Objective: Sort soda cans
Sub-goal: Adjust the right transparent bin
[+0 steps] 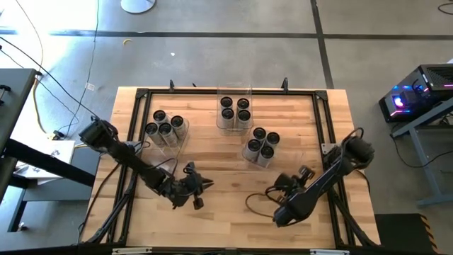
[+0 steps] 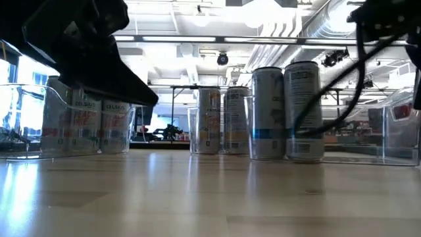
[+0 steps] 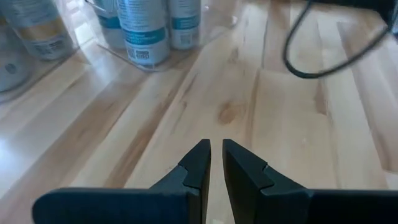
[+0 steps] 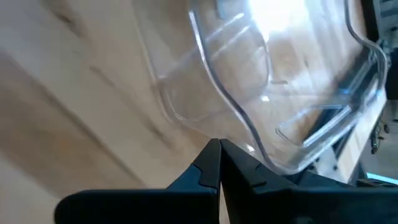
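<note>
The soda cans stand upright in three groups, each group in a clear bin: left (image 1: 164, 126), far middle (image 1: 234, 110) and right (image 1: 261, 145). In the low view they show as rows (image 2: 217, 120). My left gripper (image 1: 204, 186) hovers over bare wood at the near left and points toward the right group (image 3: 144, 31). Its fingers (image 3: 214, 163) are nearly together, with nothing between them. My right gripper (image 1: 289, 183) (image 4: 219, 148) is shut, slanting down at the empty part of the right group's clear bin (image 4: 249, 93). Whether its tips touch the bin's rim, I cannot tell.
A black frame (image 1: 134, 113) runs round the wooden table top. A dark cable (image 3: 311, 59) from the right arm loops over the wood near the middle. Bare wood (image 1: 226, 212) lies between the two grippers.
</note>
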`<state>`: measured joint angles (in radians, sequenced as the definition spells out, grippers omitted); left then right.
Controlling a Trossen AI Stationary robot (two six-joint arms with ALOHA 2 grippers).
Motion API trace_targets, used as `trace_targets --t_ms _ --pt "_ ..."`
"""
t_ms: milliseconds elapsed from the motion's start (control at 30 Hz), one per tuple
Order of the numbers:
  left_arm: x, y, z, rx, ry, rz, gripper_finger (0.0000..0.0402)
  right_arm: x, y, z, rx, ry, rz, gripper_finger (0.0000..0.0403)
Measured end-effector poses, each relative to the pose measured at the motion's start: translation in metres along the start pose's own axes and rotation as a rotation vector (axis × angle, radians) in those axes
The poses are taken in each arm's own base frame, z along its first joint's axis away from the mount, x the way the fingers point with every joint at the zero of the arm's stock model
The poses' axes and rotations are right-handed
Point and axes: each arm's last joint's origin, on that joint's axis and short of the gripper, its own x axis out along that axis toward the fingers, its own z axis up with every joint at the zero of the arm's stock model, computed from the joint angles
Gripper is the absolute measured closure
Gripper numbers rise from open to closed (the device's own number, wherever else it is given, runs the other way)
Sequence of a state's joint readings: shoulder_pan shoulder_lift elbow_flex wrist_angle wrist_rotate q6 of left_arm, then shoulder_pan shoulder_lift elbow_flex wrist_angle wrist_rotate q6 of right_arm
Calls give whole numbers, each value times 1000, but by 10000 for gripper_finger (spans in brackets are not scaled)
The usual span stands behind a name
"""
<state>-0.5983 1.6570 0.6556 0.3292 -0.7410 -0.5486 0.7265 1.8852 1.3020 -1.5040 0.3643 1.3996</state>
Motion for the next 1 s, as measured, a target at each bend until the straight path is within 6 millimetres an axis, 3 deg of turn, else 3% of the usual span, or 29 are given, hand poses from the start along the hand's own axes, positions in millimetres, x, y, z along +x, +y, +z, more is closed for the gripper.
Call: trace_targets --t_ms 333,567,1000 --pt "10 -2 -5 -22 -6 -22 367 36 -54 -15 51 -55 19 403" --pt "13 0 -2 -16 -7 -29 367 70 -81 -18 92 -117 -24 403" --pt "23 10 2 42 22 -40 367 120 -101 6 6 -156 -124 403"
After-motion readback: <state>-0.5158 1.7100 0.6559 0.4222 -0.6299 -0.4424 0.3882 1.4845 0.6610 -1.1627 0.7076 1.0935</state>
